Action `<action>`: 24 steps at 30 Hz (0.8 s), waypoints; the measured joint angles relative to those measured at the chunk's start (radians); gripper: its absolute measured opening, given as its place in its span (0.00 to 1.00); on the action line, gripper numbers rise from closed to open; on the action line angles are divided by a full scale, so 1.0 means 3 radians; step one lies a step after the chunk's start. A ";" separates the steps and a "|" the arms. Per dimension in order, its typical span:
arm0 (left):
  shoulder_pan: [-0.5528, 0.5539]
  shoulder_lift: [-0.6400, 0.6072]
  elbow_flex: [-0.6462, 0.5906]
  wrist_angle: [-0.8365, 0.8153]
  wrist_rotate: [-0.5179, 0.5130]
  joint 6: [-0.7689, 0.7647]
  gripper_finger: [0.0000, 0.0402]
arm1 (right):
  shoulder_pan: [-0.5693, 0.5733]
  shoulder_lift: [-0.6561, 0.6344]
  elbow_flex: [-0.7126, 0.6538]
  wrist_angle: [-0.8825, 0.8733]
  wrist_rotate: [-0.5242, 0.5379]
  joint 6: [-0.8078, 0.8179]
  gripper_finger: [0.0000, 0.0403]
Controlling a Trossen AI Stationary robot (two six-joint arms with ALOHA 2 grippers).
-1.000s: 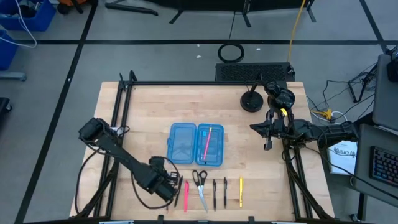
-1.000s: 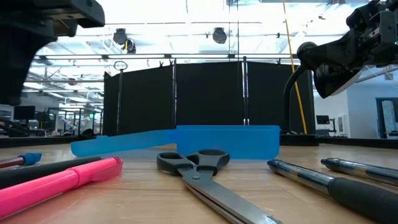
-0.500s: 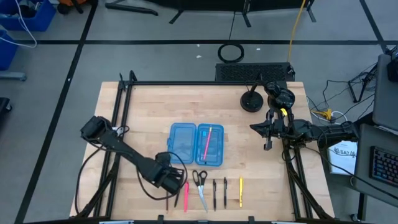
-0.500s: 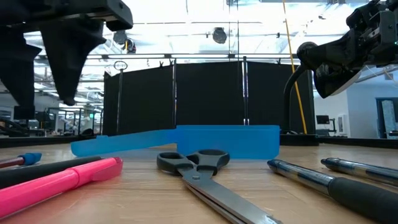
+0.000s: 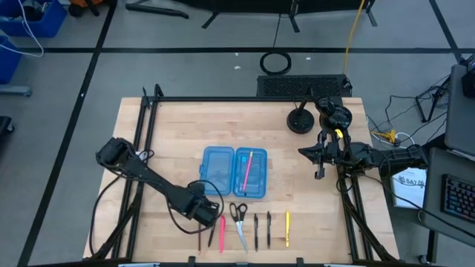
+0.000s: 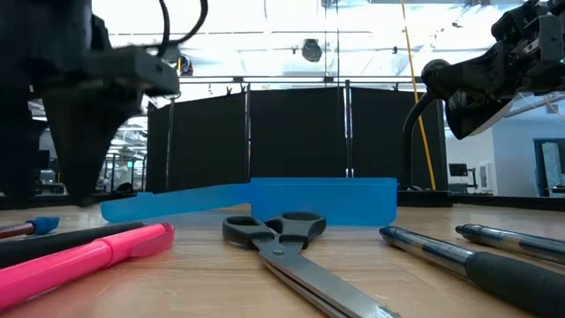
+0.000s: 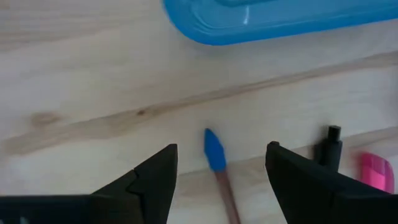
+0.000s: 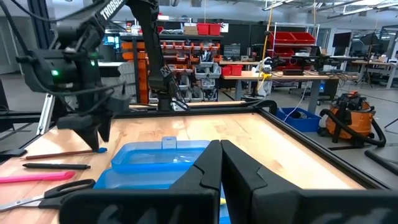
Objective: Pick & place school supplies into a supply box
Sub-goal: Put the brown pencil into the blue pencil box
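The blue supply box (image 5: 234, 172) lies open on the table, with a pink pen (image 5: 246, 169) in its right half. The other supplies lie in a row near the front edge: a brown pencil with a blue tip (image 7: 214, 155), a black pen (image 5: 211, 236), a pink pen (image 5: 221, 231), scissors (image 5: 239, 222), two black pens (image 5: 256, 230) and a yellow one (image 5: 287, 228). My left gripper (image 7: 221, 180) is open and points down, one finger on either side of the pencil's blue tip without touching it. My right gripper (image 5: 320, 172) is shut and holds nothing, hovering right of the box.
A round black stand base (image 5: 300, 121) sits at the far right of the table. A black frame rail (image 5: 141, 148) runs along the table's left side. Bare wood lies left of the box and between the box and my right gripper.
My left gripper has moved a little toward the table's far edge and come down over the left end of the row of supplies. Its fingers now hang close above the table at the blue-tipped pencil. The supplies and the box have not moved.
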 joint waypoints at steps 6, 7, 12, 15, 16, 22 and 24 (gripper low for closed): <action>0.0027 -0.0021 -0.0290 0.0465 0.0159 0.0053 0.61 | 0.0001 0.0000 0.0001 0.0001 0.0001 0.0008 0.00; 0.0024 -0.0022 -0.0319 0.0487 0.0161 0.0054 0.61 | 0.0001 0.0000 0.0001 0.0001 0.0001 0.0008 0.00; 0.0017 -0.0021 -0.0375 0.0493 0.0172 0.0057 0.61 | 0.0001 0.0000 0.0001 0.0002 0.0001 0.0003 0.00; 0.0016 -0.0017 -0.0378 0.0482 0.0158 0.0104 0.57 | 0.0000 0.0000 0.0000 0.0000 0.0001 0.0000 0.00; 0.0016 -0.0016 -0.0380 0.0475 0.0155 0.0112 0.55 | 0.0001 0.0000 0.0000 0.0003 0.0001 0.0000 0.00; 0.0013 -0.0009 -0.0386 0.0460 0.0147 0.0287 0.32 | 0.0001 0.0000 0.0001 0.0001 0.0001 -0.0001 0.00; 0.0013 -0.0009 -0.0387 0.0448 0.0147 0.0334 0.26 | 0.0001 0.0000 0.0001 0.0001 0.0001 -0.0001 0.00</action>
